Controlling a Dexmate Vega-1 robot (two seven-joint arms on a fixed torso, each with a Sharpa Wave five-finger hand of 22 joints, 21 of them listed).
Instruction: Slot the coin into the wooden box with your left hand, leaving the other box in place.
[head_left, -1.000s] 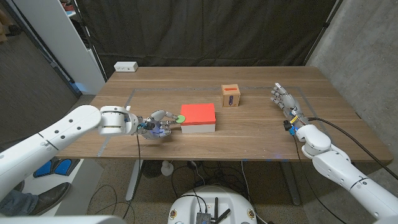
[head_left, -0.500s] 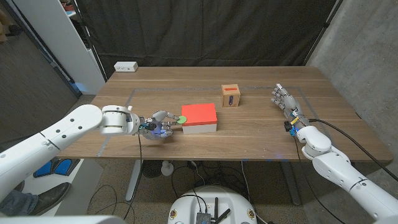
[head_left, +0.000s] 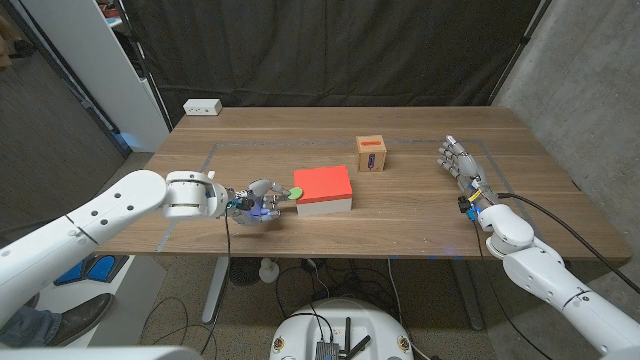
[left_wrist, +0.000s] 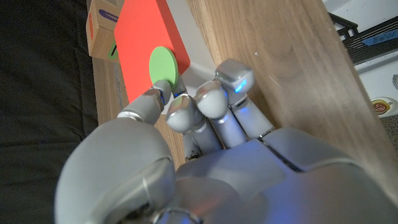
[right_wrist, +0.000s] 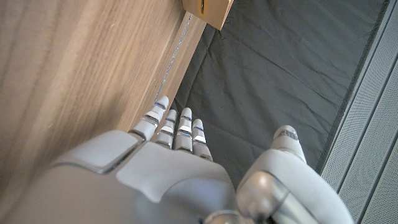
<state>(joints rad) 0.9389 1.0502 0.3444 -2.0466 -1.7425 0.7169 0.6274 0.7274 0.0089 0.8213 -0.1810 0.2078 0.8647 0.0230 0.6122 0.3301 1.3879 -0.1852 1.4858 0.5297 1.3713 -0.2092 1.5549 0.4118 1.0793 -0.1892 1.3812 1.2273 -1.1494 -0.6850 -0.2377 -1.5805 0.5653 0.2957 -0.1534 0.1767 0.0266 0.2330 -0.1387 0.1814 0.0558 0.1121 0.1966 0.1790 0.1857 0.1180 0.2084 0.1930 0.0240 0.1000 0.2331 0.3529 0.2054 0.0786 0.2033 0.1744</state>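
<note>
My left hand (head_left: 258, 201) pinches a round green coin (head_left: 294, 192) between thumb and finger, just left of the flat box with the red top and white sides (head_left: 322, 187). In the left wrist view the coin (left_wrist: 163, 63) shows its round face against the red box (left_wrist: 140, 50), gripped by my left hand (left_wrist: 199, 143). The small wooden box (head_left: 371, 154) with a dark slot stands farther back and to the right; the same wooden box (left_wrist: 101, 25) shows beyond the red one. My right hand (head_left: 459, 166) is open at the table's right side, fingers straight, holding nothing.
A white power strip (head_left: 202, 106) lies at the table's (head_left: 420, 215) far left corner. Black curtains hang behind the table. A grey wall stands to the right. The wooden box's corner (right_wrist: 208, 10) shows in the right wrist view past my right hand (right_wrist: 168, 168).
My left hand with the coin has crept slightly right, toward the red box. The right hand has not moved.
</note>
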